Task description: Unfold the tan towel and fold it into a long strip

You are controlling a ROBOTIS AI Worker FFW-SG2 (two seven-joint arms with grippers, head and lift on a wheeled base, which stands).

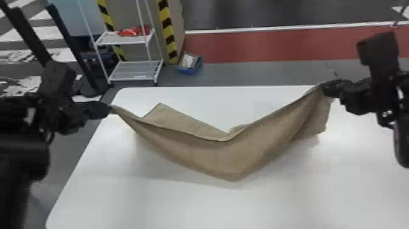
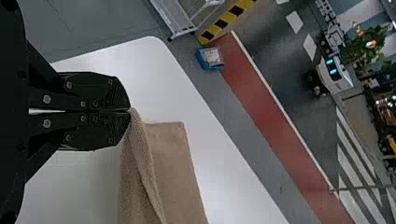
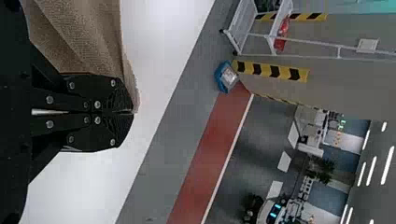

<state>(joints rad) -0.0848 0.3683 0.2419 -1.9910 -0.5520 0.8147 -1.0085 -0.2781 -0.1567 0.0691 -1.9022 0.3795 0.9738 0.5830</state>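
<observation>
Two things that hold others stand on the floor past the white surface (image 1: pixel 194 204). One is a blue box (image 1: pixel 188 72), almost at twelve o'clock in the head view, with something pale (image 1: pixel 189 61) inside (what it is, I can't tell). The other is a white rack (image 1: pixel 134 73), between ten and eleven o'clock; a bright red item (image 1: pixel 134 31) lies on its upper shelf.

The tan towel (image 1: pixel 213 155) is strung between the two arms above the surface, sagging into a wide V whose lowest fold dips toward six o'clock. Its upper edge is doubled over in a soft roll near nine o'clock. Behind the V, a flat flap spreads out with a neat corner aimed at ten o'clock, while a loose, creased panel hangs under the end near three o'clock.

The left tool (image 1: pixel 108 110), at nine o'clock, has its fingers pressed together on one gathered corner of the towel. The right tool (image 1: pixel 325 87), between two and three o'clock and higher in the head view, is closed as well, pinching the towel's other end at its tips.
</observation>
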